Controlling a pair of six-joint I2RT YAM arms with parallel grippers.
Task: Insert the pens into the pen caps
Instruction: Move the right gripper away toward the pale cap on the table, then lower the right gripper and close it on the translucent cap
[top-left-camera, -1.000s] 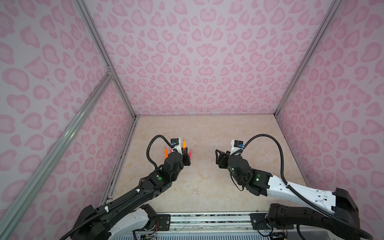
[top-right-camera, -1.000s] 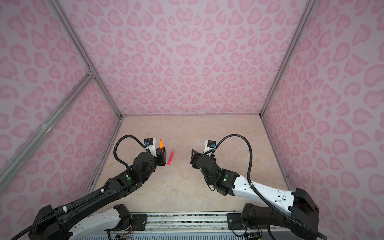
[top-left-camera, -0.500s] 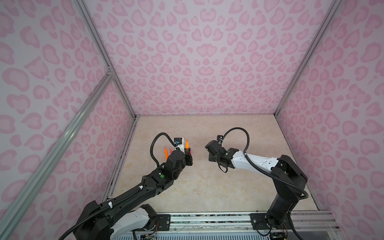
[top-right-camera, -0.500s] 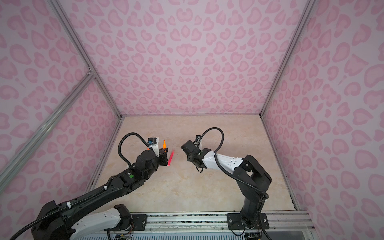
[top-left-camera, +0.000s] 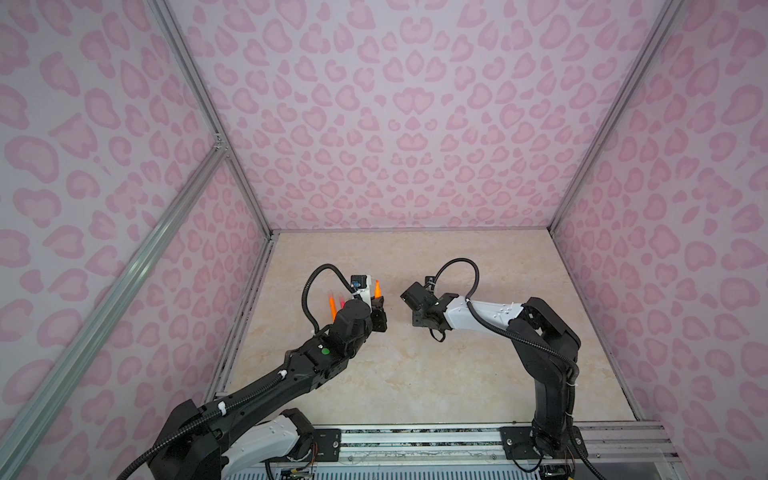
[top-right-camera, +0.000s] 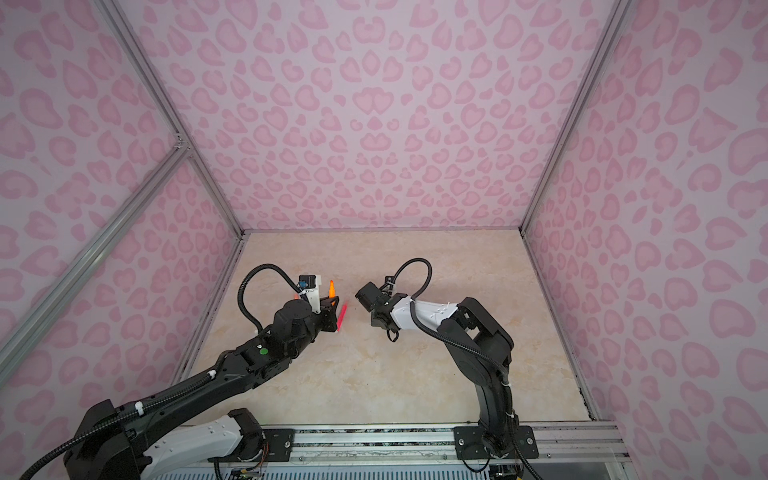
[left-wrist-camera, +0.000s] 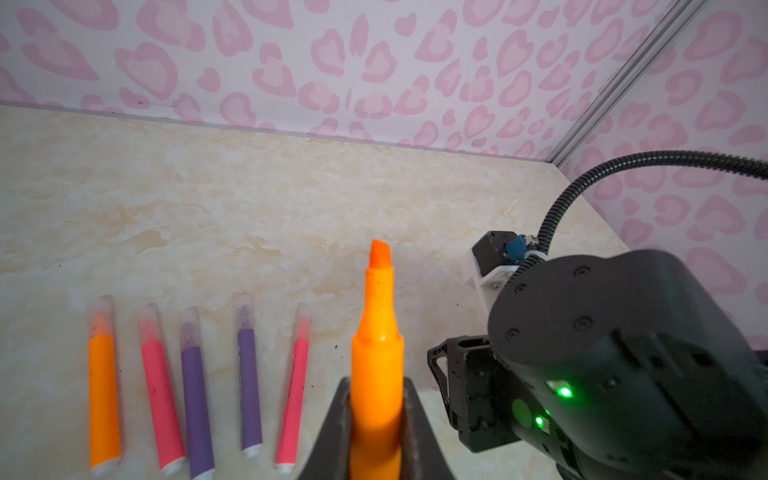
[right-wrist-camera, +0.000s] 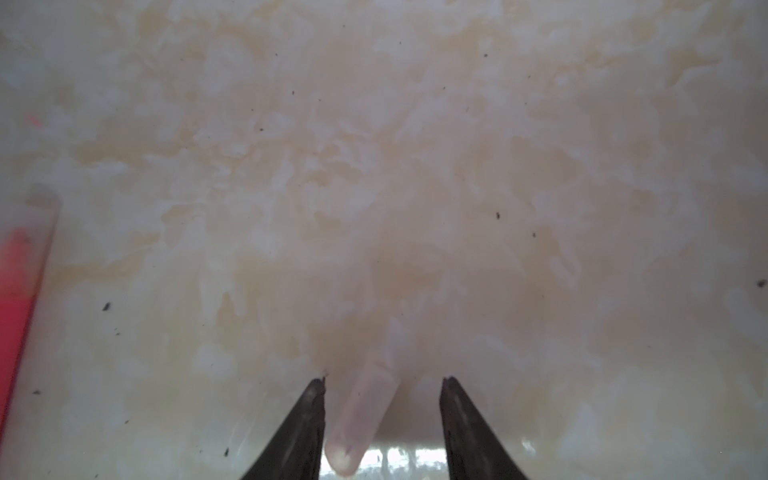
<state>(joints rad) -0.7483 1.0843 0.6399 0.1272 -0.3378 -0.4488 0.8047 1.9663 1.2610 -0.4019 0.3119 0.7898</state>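
Step, as judged: pickup of last cap (right-wrist-camera: 357, 415), five pens (left-wrist-camera: 195, 386) already capped in row | orange pen (left-wrist-camera: 377, 353): clamped in left gripper (left-wrist-camera: 375, 388), bare tip outward, just beside row | cap: flat on table (right-wrist-camera: 374, 166) near row, straddled by right gripper (right-wrist-camera: 382, 380), fingers (right-wrist-camera: 307, 415) half-wide, not clamped | next: cap must be pinched squarely, mouth lined to tip.

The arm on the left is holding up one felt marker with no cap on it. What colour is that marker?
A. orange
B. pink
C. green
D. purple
A: in the left wrist view the left tool is shut on an orange plastic marker whose chisel tip is bare.
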